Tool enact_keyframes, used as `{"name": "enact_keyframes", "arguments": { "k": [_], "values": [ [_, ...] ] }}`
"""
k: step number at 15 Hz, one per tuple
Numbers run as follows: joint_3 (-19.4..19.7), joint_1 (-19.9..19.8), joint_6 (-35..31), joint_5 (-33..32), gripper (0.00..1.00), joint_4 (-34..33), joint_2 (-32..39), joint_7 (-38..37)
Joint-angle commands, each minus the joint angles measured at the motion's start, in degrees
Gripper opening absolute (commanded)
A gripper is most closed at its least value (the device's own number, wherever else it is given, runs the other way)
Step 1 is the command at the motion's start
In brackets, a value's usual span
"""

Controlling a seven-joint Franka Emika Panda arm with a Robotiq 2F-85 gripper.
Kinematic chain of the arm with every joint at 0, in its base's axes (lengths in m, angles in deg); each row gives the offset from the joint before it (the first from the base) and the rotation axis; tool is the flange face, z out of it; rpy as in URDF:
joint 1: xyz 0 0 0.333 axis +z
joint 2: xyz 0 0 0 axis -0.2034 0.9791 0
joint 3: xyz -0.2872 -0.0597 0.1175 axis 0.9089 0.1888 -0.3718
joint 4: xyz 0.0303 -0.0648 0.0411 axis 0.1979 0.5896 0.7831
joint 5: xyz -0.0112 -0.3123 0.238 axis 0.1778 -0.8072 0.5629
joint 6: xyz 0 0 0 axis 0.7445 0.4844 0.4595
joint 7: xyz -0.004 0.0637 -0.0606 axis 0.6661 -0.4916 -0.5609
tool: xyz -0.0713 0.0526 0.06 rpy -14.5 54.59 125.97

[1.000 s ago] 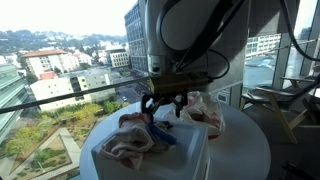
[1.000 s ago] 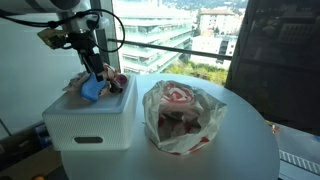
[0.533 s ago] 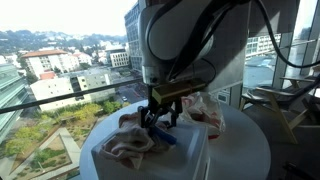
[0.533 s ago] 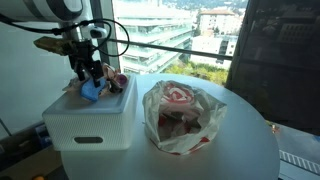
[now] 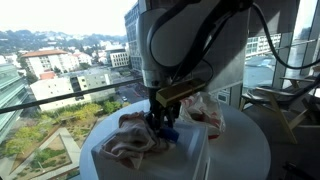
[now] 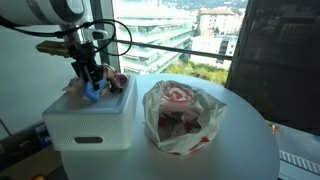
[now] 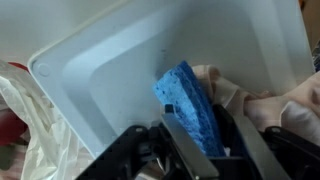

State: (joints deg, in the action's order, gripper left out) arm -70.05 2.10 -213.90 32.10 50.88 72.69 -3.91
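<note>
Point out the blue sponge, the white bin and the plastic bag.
blue sponge [image 7: 188, 100]: wrist view, middle of its broad face.
white bin [image 6: 110, 125]: an exterior view, its front wall.
plastic bag [image 6: 180, 118]: an exterior view, middle of its bulging front.

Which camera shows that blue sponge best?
The wrist view: the blue sponge sits large and close, right at the fingers. Both exterior views show only a small blue patch beneath them.

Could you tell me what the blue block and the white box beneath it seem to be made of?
The blue block looks like foam sponge: matte, porous, finely pitted surface. The white box appears to be moulded plastic: smooth, faintly glossy, rounded corners.
</note>
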Motion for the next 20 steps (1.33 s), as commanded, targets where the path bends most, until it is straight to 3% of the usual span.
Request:
{"name": "enact_keyframes", "arguments": {
  "k": [1,4,8,13,16,20],
  "values": [
    [0.5,0.1,0.9,-0.6,0.15,-0.8,-0.6,0.7],
    [0.8,-0.1,0.7,-1.0,0.06,0.3,-3.4,-1.1],
    [1.8,-1.3,0.8,-5.7,0.09,2.4,-9.1,-9.4],
    [2.4,-6.2,4.0,-11.5,0.09,4.7,-14.1,-22.3],
    [3.6,-10.4,1.7,-16.2,0.09,5.8,-12.2,-29.6],
    [6.5,-15.3,-1.8,-28.7,0.09,5.2,-6.2,-43.4]
  ]
}}
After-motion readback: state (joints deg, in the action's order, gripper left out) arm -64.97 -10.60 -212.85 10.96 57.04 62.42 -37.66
